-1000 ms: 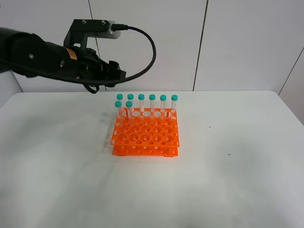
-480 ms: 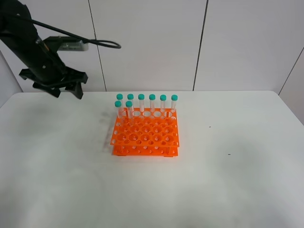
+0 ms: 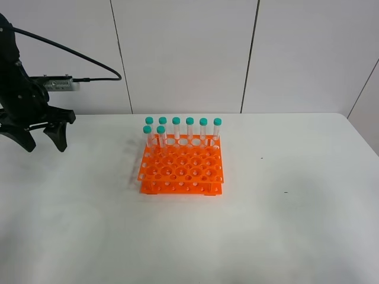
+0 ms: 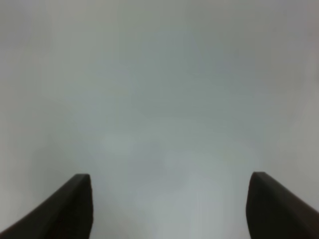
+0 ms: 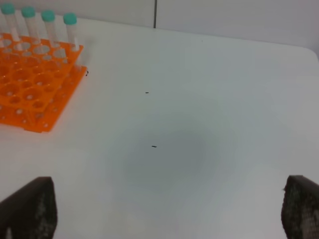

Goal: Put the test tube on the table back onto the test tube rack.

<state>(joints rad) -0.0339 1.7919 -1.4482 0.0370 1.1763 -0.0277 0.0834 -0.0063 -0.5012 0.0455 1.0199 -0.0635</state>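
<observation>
Overhead: left gripper (image 3: 42, 144) spread, empty; rack (image 3: 181, 169) absent from its wrist view.

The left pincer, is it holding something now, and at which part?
Nothing is held. The left pincer stands open and empty above the table, away from the test tube rack. The right pincer is open and empty too.

The bright orange plastic test tube rack (image 5: 35, 84) is running off the right wrist picture's edge. The left wrist view is showing only blurred pale surface between two dark fingertips (image 4: 70, 209), themselves cropped.
</observation>
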